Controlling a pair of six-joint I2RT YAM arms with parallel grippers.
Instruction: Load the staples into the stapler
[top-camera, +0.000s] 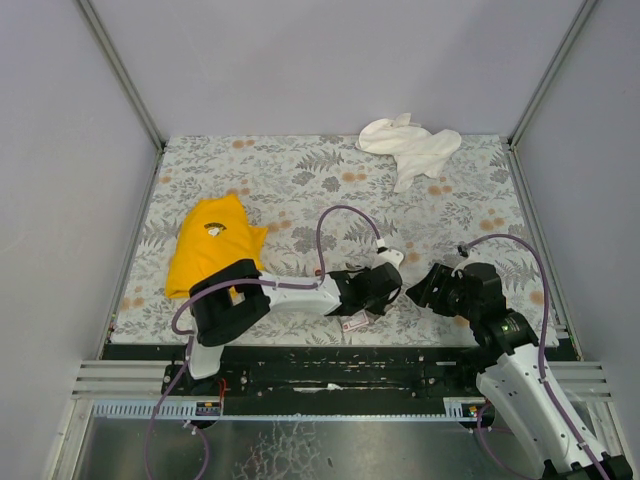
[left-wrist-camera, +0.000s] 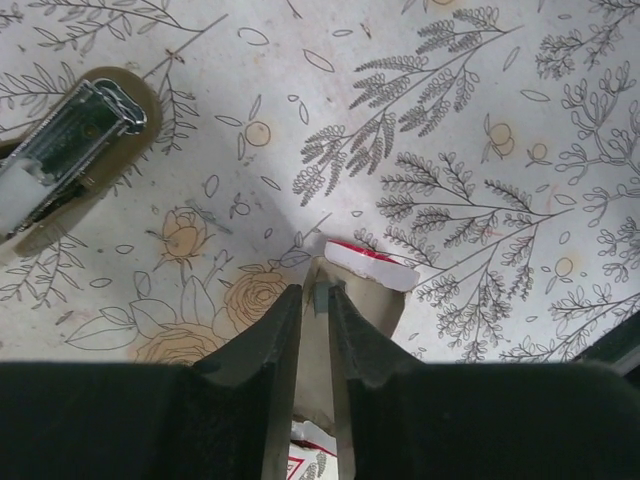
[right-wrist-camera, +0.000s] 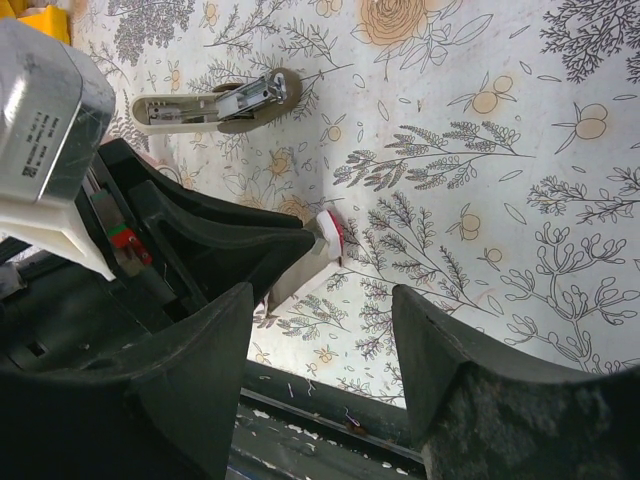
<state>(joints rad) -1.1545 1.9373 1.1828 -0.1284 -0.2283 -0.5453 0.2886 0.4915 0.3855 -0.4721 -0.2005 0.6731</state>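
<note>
The staples' box lies by the table's front edge. Its grey-brown tray is slid out, with a red and white end. My left gripper stands over the tray, its fingers nearly closed on a small grey staple strip. The stapler lies open to the upper left, silvery channel showing. It also shows in the right wrist view and the top view. My right gripper is open and empty, just right of the box end. In the top view the left gripper faces the right gripper.
A yellow cloth lies at the left of the flowered mat, partly under the left arm. A white cloth lies at the back right. The dark front rail runs just below the right gripper. Grey walls enclose three sides.
</note>
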